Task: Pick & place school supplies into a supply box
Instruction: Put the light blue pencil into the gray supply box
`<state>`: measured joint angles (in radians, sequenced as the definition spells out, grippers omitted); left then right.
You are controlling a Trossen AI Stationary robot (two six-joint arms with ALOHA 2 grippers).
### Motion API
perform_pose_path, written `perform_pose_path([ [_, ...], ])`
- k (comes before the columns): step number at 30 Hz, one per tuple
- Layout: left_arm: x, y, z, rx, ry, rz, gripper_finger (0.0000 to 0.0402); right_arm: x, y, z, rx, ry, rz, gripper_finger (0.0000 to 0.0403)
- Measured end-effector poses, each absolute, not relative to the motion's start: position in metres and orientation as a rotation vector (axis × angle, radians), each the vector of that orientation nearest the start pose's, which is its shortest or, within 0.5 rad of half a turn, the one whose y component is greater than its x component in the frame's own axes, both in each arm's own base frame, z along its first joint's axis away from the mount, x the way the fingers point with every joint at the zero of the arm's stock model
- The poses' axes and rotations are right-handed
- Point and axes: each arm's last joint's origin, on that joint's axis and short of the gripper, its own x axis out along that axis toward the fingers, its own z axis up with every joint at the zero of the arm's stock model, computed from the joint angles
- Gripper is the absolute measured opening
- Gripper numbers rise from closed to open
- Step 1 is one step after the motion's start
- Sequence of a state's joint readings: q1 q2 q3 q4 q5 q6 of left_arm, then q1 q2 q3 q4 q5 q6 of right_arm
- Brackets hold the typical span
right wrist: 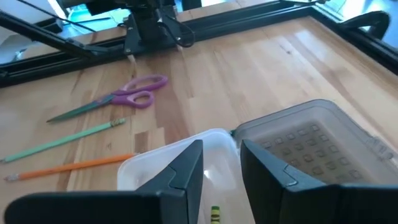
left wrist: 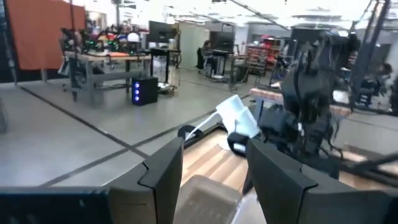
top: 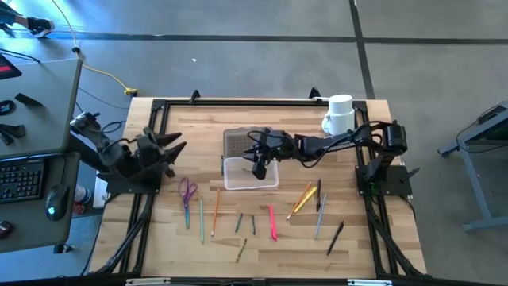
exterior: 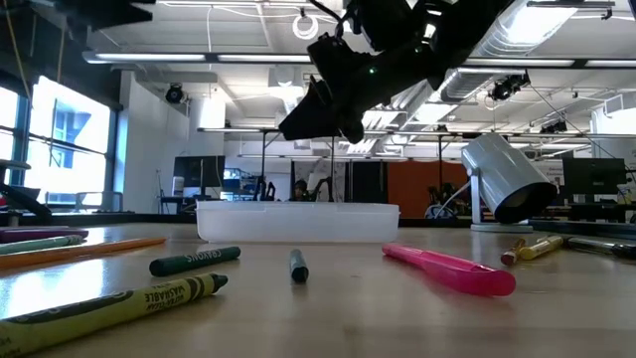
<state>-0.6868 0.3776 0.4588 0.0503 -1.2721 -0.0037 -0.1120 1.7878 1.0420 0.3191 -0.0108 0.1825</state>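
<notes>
- While the right gripper [top: 259, 169] hung just above the open box [top: 251, 173], we saw its fingers [right wrist: 186, 171] parted with a narrow gap and nothing between them.
- Through that gap we made out a yellow-green crayon tip [right wrist: 215, 214] in the box tray.
- The box's dotted lid [top: 237, 142] lay flat, hinged back on the side of the box away from the pens.
- The left gripper [top: 176, 156] waited well to the left of the box, jaws half open and empty, at the table's [top: 357, 246] left frame.
- The scissors [top: 187, 193] lay left of the box, a green pencil [top: 201, 218] and an orange pencil [top: 215, 211] just beside them.
- In front of the box we saw two short green crayons [top: 245, 223], another crayon [top: 240, 250] nearer the edge, and a pink pen [top: 272, 222].
- Right of the box lay yellow pencils [top: 302, 199], a black pen [top: 319, 194], a grey pen [top: 320, 216] and another black pen [top: 336, 237].
- A white mug [top: 339, 114] stood at the far right corner, well apart from the box.
</notes>
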Motion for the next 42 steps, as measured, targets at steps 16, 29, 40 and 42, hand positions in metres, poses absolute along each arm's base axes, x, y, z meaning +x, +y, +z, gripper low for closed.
perform_pose_path([
  [16, 0.126, -0.036, 0.327, -0.013, 0.249, 0.606, 0.0213, 0.383, -0.047, 0.199, 0.211, 0.418, -0.121, 0.0091],
  [29, 0.162, -0.026, 0.231, -0.378, 0.999, 0.295, 0.0214, 0.382, -0.051, 0.198, 0.16, 0.43, -0.119, 0.0091],
  [40, 0.193, -0.038, 0.168, -0.532, 1.374, 0.354, 0.0213, 0.381, -0.051, 0.196, 0.143, 0.453, -0.116, 0.0091],
  [42, 0.197, -0.039, 0.163, -0.555, 1.384, 0.361, 0.0211, 0.381, -0.051, 0.196, 0.143, 0.458, -0.116, 0.0091],
])
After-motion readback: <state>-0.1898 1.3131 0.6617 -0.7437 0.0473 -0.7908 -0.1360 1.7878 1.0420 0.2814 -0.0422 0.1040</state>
